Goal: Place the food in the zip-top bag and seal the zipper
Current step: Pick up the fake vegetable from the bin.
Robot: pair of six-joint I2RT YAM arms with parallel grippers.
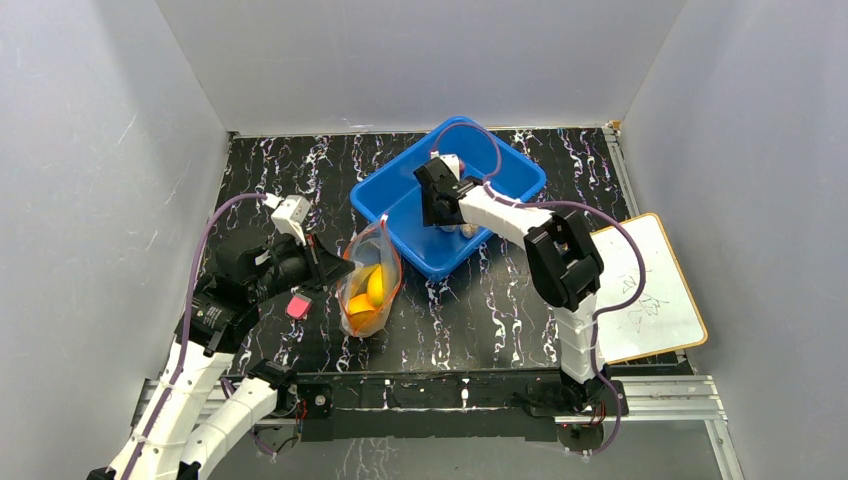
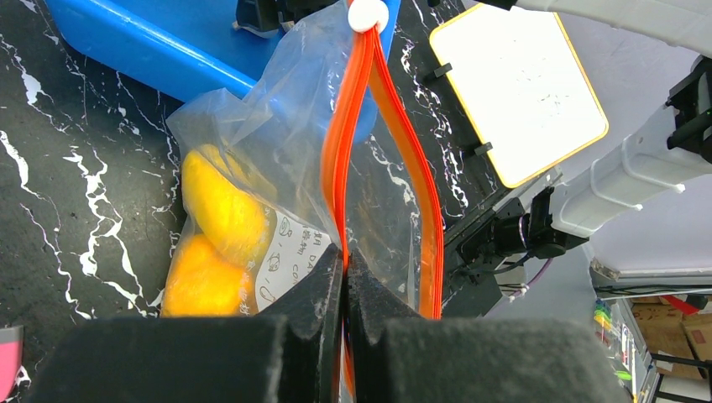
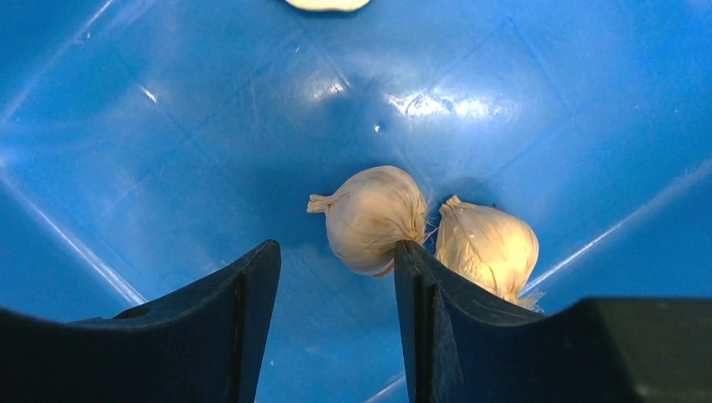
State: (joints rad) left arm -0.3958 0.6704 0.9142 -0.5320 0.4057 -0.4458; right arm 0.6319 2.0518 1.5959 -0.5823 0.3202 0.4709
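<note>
The clear zip-top bag [image 1: 368,282] lies on the black marbled table beside the blue bin, with yellow fruit [image 2: 220,201] and an orange piece [image 2: 201,281] inside. My left gripper [image 2: 346,256] is shut on one side of the red-orange zipper strip [image 2: 340,151]; the other strip [image 2: 424,218] bows away, so the mouth gapes. My right gripper [image 3: 336,260] is open, low inside the bin, with a beige garlic bulb [image 3: 374,217] just ahead between the fingertips and a second bulb [image 3: 489,245] beside its right finger. It also shows in the top view [image 1: 437,200].
The blue bin [image 1: 395,190] stands at the table's back centre; a pale piece [image 3: 326,4] lies at its far wall. A small pink block [image 1: 297,305] lies near the left gripper. A whiteboard [image 1: 650,290] lies at the right.
</note>
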